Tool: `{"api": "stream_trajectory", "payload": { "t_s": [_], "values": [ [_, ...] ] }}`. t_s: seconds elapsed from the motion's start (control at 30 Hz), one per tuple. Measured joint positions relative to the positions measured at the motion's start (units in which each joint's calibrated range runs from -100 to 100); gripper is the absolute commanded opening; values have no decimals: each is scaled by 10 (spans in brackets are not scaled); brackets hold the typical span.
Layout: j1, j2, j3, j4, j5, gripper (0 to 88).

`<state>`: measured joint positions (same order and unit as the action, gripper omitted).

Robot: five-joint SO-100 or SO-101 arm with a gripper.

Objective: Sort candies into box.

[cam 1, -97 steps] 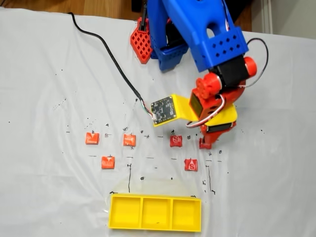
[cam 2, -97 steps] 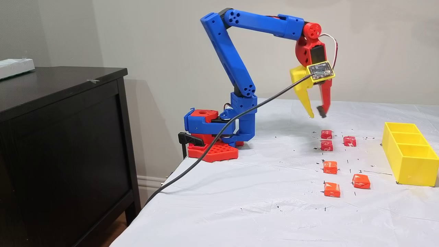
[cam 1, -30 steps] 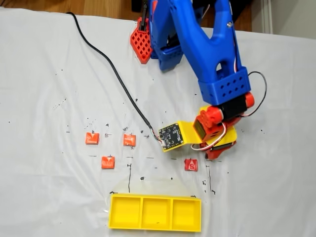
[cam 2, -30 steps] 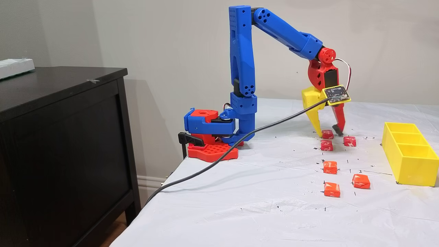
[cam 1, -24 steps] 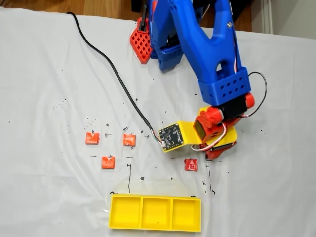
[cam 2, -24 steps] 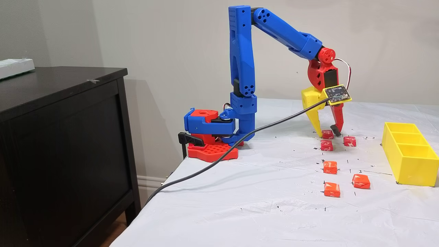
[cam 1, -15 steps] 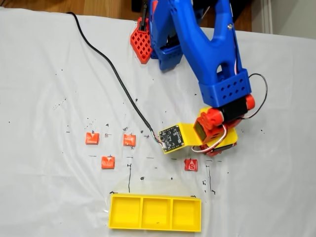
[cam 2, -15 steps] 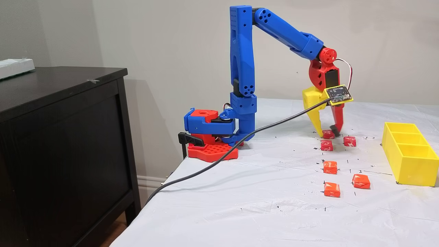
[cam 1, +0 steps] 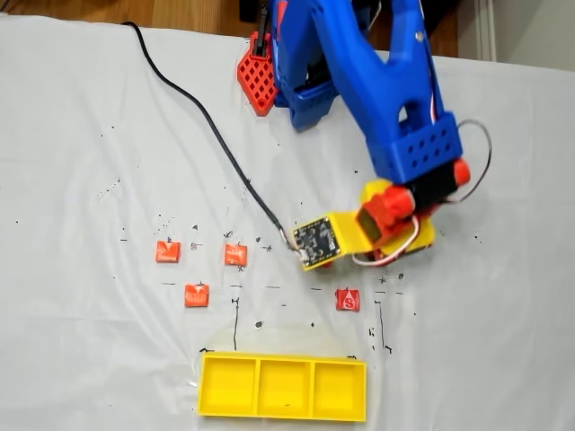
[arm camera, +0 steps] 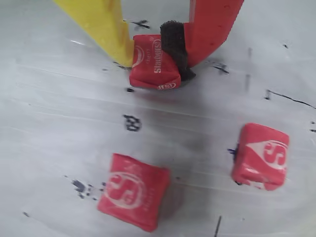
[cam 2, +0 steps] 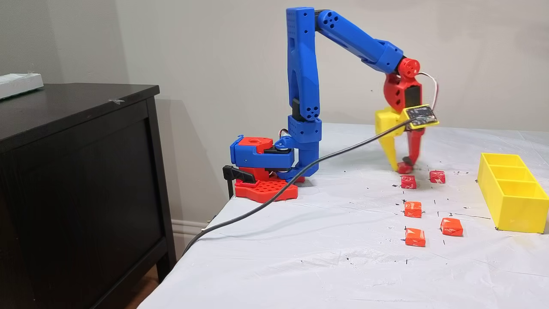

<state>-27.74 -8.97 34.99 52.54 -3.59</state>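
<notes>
In the wrist view my gripper (arm camera: 154, 55) is shut on a red candy (arm camera: 150, 66), pinched between the yellow finger (arm camera: 106, 24) and the red finger's black pad (arm camera: 173, 42). Two more red candies (arm camera: 132, 191) (arm camera: 260, 156) lie on the white cloth below it. In a fixed view from the side, the gripper (cam 2: 402, 165) holds that candy (cam 2: 404, 168) down at the cloth, beside two red candies (cam 2: 408, 182) (cam 2: 437, 176). Three orange candies (cam 1: 167, 251) (cam 1: 235, 255) (cam 1: 196, 294) lie to the left. The yellow box (cam 1: 283, 388) has three bare compartments.
A black cable (cam 1: 207, 117) runs from the wrist's circuit board (cam 1: 316, 241) across the cloth to the table's far edge. The arm's red and blue base (cam 2: 263, 167) stands near the table edge, beside a black cabinet (cam 2: 77, 171).
The gripper came down around the back red candy and shut on it. The other candies and the box stayed put.
</notes>
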Motion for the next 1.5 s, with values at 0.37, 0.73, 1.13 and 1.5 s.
{"api": "stream_trajectory", "payload": {
  "t_s": [0.37, 0.73, 1.13, 1.5],
  "values": [
    [82, -195, 6, -37, 8, 2],
    [144, -78, -30, -234, 0, 1],
    [170, -5, -73, -298, -1, 1],
    [170, 59, -83, -320, 0, 35]
  ]
}}
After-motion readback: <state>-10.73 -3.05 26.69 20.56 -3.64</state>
